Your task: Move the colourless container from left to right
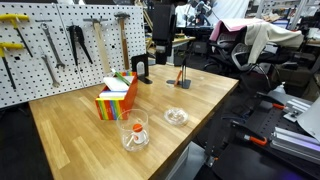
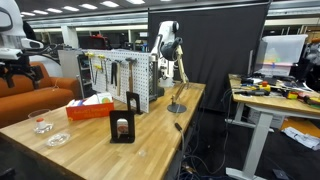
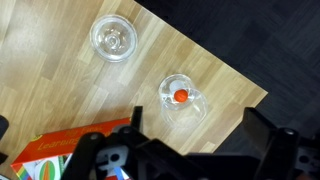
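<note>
The colourless container [image 3: 182, 98] is a small clear rounded cup with an orange-red bit inside. It stands on the wooden table near the front edge, and shows in both exterior views [image 1: 135, 130] [image 2: 41, 121]. My gripper [image 3: 195, 132] is open and empty. It hangs high above the table, with the cup below and just beyond its fingertips. My arm [image 2: 168, 40] is raised over the part of the table where the cup stands.
A shallow clear dish [image 3: 113, 38] [image 1: 175, 116] [image 2: 57, 139] lies beside the cup. A multicoloured striped box [image 1: 117, 97] [image 2: 92, 105] stands behind it. A black stand [image 2: 123, 125] and a lamp-like stand [image 1: 182, 78] are on the table. A pegboard with tools [image 1: 60, 45] is at the back.
</note>
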### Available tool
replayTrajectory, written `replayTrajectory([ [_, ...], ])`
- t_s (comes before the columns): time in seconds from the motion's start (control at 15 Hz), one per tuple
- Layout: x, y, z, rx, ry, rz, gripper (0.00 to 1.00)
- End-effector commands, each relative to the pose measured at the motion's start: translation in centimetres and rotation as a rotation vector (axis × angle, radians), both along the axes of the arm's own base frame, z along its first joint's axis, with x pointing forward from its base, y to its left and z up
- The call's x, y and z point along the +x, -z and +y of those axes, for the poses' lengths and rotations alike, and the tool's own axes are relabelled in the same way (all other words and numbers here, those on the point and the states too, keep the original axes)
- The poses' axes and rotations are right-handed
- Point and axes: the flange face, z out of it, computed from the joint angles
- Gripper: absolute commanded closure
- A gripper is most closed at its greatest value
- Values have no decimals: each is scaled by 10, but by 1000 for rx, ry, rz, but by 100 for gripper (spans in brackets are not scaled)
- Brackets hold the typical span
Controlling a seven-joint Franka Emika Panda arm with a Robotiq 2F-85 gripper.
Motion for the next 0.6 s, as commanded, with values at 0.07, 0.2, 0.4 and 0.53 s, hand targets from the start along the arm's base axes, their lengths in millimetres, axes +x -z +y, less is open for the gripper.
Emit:
replayTrajectory([
  [0.07,5,2,0,30,0,-1,0],
  [0.2,16,12,2,37,-18,-10,0],
  [0.4,34,33,8,56,-35,-7,0],
  [0.53,45,51,16,64,-41,2,0],
])
